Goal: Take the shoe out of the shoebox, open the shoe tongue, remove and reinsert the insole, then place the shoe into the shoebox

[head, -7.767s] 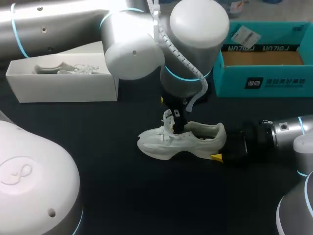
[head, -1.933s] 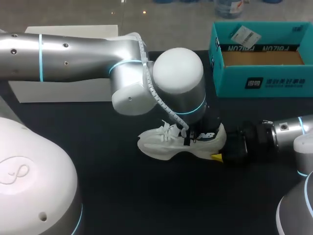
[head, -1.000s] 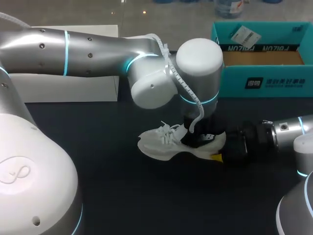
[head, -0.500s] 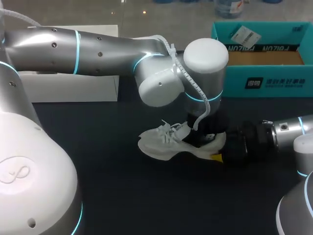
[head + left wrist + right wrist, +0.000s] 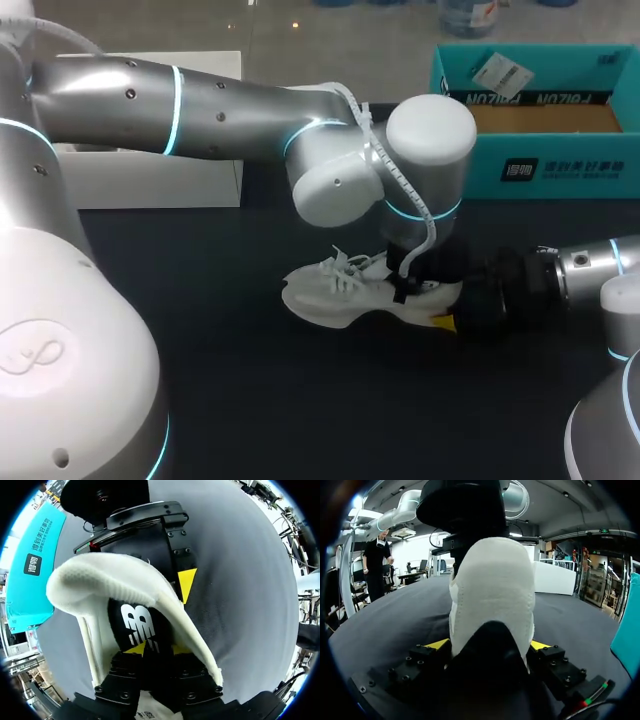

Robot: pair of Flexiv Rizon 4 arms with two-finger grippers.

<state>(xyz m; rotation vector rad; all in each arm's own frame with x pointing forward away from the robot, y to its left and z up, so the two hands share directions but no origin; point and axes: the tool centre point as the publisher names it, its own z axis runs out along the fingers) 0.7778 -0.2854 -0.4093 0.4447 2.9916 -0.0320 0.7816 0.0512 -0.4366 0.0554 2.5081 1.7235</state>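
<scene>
- White shoe (image 5: 325, 297) stands on its sole mid-table, with its laces loose.
- Black insole (image 5: 140, 622) with a white logo sits inside it.
- Teal shoebox (image 5: 540, 172) is open, behind the shoe.

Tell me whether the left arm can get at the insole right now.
Probably yes: the left gripper sits inside the shoe, right at the black insole, nothing between; the right gripper clamps its heel.

The teal shoebox (image 5: 600, 170) has a black square mark and dark characters on its outer side wall, and light lettering upside down on a black band on its inner wall. A white printed tag (image 5: 497, 70) on its rim is too small to read. The black insole (image 5: 142, 630) in the shoe (image 5: 80, 575) bears a white two-letter logo
</scene>
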